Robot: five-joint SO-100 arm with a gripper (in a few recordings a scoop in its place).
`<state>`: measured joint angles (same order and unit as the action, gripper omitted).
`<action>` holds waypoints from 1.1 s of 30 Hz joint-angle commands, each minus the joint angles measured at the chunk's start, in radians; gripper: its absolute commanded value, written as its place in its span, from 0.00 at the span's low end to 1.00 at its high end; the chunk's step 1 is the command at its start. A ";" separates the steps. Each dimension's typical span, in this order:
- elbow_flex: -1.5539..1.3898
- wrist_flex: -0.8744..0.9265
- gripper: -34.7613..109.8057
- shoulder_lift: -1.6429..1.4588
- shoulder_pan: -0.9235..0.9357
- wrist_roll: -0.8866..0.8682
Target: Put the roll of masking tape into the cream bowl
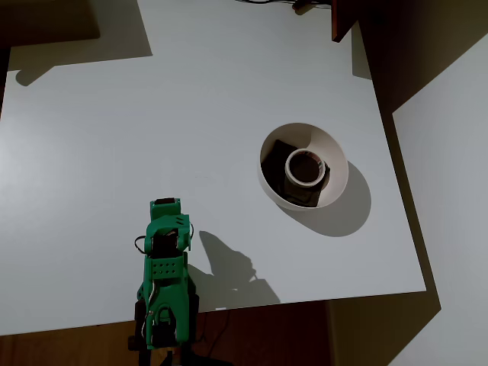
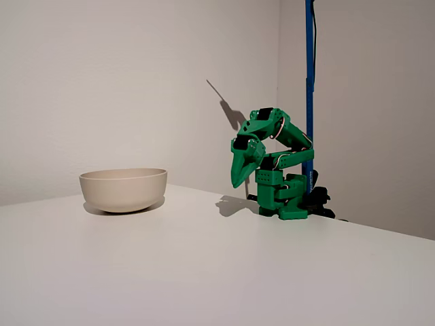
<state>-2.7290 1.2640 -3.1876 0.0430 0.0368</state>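
A green robot arm sits folded over its base at the near edge of a white surface (image 1: pixel 114 137), its claw (image 1: pixel 165 204) pointing down and holding nothing; the two fingers look drawn together in the fixed view, though the angle leaves some doubt about a small gap. The roll of tape (image 1: pixel 305 167) rests inside the bowl (image 1: pixel 328 149), well away from the claw and to its right in the overhead view, lying flat with its round hole facing up on a dark square piece (image 1: pixel 278 156) at the bottom. In the fixed view the bowl (image 2: pixel 123 188) stands upright on the surface, to the left of the claw (image 2: pixel 238 178) and well apart from it, its rim hiding the contents. Judged from how things lie, the task appears complete: the tape is in the bowl, nothing is in the claw's grip, and the arm is tucked close to its base in what looks like a resting pose. Nothing seems left to do beyond, perhaps, settling the arm fully at rest.
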 commanded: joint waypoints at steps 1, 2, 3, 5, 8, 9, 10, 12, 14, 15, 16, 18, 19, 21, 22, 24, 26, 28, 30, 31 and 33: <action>-0.063 0.023 0.18 -0.118 -0.038 -0.003; -0.077 0.035 0.18 -0.140 -0.054 -0.003; -0.094 0.048 0.18 -0.163 -0.063 -0.005; -0.123 0.061 0.18 -0.202 -0.072 -0.005; -0.140 0.064 0.18 -0.202 -0.067 0.009; -0.144 0.067 0.18 -0.202 -0.066 0.011; -0.149 0.071 0.18 -0.202 -0.066 0.011; -0.156 0.078 0.18 -0.202 -0.066 0.011; -0.167 0.086 0.18 -0.202 -0.069 0.006; -0.172 0.092 0.18 -0.202 -0.069 0.002; -0.175 0.098 0.18 -0.202 -0.069 -0.005; -0.181 0.117 0.18 -0.202 -0.071 -0.018; -0.181 0.121 0.18 -0.202 -0.071 -0.021; -0.181 0.121 0.18 -0.202 -0.071 -0.023; -0.181 0.121 0.18 -0.202 -0.071 -0.023; -0.183 0.121 0.18 -0.202 -0.075 -0.021; -0.183 0.121 0.18 -0.202 -0.078 -0.021; -0.183 0.121 0.18 -0.202 -0.086 -0.018; -0.183 0.117 0.19 -0.202 -0.089 -0.023; -0.184 0.115 0.20 -0.202 -0.089 -0.026; -0.184 0.114 0.19 -0.202 -0.089 -0.028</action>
<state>-2.9084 1.3760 -3.3855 -0.0337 0.0031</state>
